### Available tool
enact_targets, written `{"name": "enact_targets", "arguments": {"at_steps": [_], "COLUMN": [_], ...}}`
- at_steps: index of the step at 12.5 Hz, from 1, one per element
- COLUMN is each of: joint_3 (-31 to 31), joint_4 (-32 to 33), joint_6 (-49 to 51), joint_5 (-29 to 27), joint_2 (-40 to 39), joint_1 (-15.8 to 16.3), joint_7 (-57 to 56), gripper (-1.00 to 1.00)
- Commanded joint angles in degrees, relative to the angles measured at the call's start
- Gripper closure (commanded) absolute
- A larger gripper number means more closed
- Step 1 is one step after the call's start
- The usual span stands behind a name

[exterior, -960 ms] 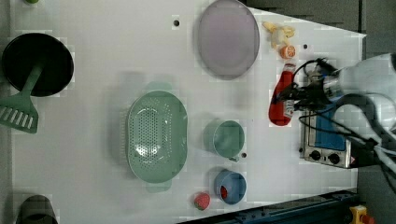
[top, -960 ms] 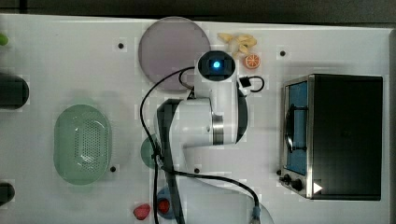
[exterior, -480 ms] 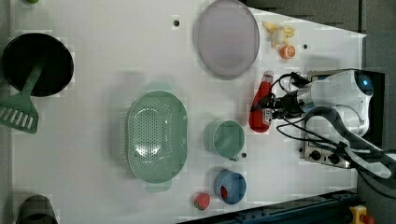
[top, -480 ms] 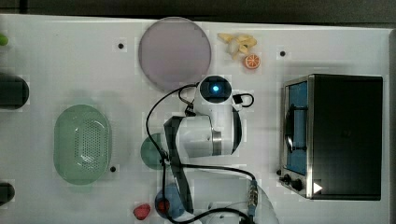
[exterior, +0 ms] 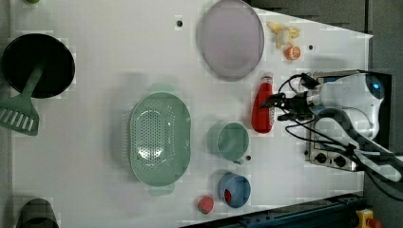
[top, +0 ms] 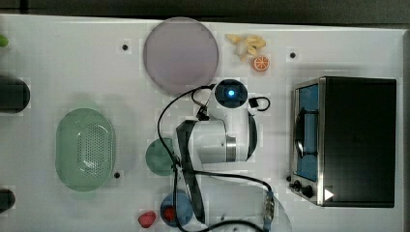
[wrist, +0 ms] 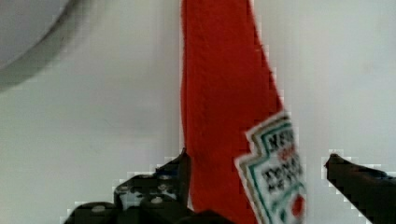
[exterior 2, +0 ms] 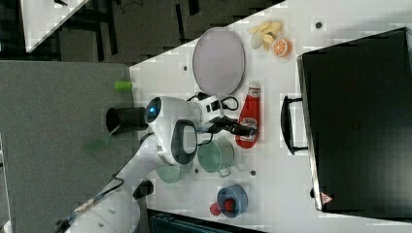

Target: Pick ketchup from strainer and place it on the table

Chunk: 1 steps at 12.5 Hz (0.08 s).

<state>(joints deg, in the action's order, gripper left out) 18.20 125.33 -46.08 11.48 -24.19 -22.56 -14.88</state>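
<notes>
**Ketchup down, claw let go**

Left view: the ketchup (exterior: 263, 107) lies on the counter (exterior: 119, 61), well apart from the strainer (exterior: 160, 137), beside the green cup (exterior: 232, 141).

Right view: the claw (exterior 2: 248, 130) hangs over the bottle.

Wrist view: fingers spread, one nearly touching the bottle; lifting askew could drag or roll it.

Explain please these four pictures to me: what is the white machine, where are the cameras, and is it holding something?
The white machine is a robot arm; its grasping tool sits at the end. Three cameras look at the white table from above and from the sides; the fourth sits on the wrist, close to the tool. On the table lie a ketchup bottle, a pale green strainer, a green cup, a lilac plate, a blue bowl and a small oven. The tool is open around the ketchup, which lies on the table, so nothing is gripped.
</notes>
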Motion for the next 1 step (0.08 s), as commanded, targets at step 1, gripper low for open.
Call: {"name": "enact_targets", "arguments": {"at_steps": [1], "joint_3": [1.4], "joint_4": [-8.1], "joint_6": [6.3], "joint_5": [-1.3], "joint_2": [10.5], "joint_1": [0.4], "joint_7": [-0.7], "gripper": [-1.00]}}
